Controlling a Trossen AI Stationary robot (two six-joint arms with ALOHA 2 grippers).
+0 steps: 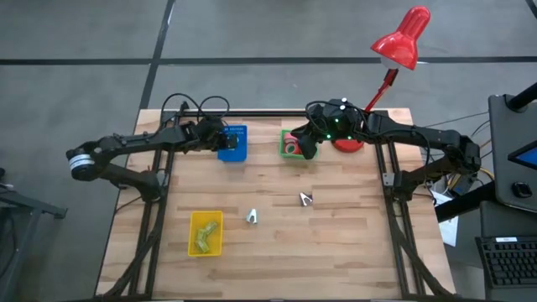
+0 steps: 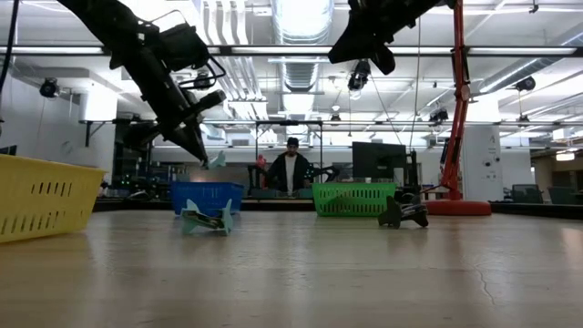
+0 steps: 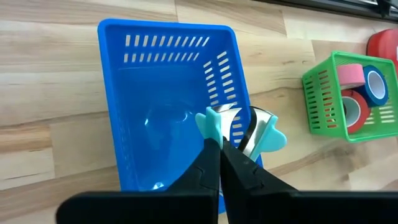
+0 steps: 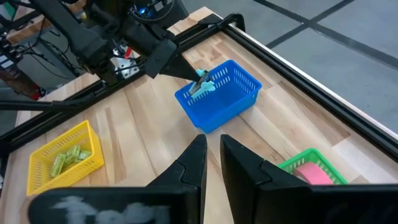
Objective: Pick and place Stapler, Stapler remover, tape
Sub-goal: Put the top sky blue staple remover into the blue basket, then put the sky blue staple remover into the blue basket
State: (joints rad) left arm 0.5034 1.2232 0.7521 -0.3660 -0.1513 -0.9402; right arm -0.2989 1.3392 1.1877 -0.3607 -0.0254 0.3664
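My left gripper (image 3: 221,152) is shut on a teal staple remover (image 3: 244,127) and hovers over the near right corner of the blue bin (image 3: 168,99), as the low view (image 2: 216,160) also shows. My right gripper (image 4: 211,149) is slightly open and empty, high above the green bin (image 1: 291,144). That bin holds red tape rolls (image 3: 351,111) and a blue one (image 3: 375,84). Two more staple removers rest on the table, one teal (image 1: 252,216) and one dark (image 1: 304,199). Green staplers (image 1: 204,238) lie in the yellow bin (image 1: 205,220). My left gripper pinches the teal staple remover between its two fingertips (image 3: 211,158), on the metal and plastic wing part nearest me (image 3: 233,134). The fingers slant downward from the table's left. The remover is lifted clear, sticking out past the fingertips above the blue bin's rim.
A red desk lamp (image 1: 403,38) stands with its base (image 1: 348,144) just right of the green bin. Bare wooden table lies between the far bins and the yellow bin. A person (image 2: 290,169) stands in the room beyond the table.
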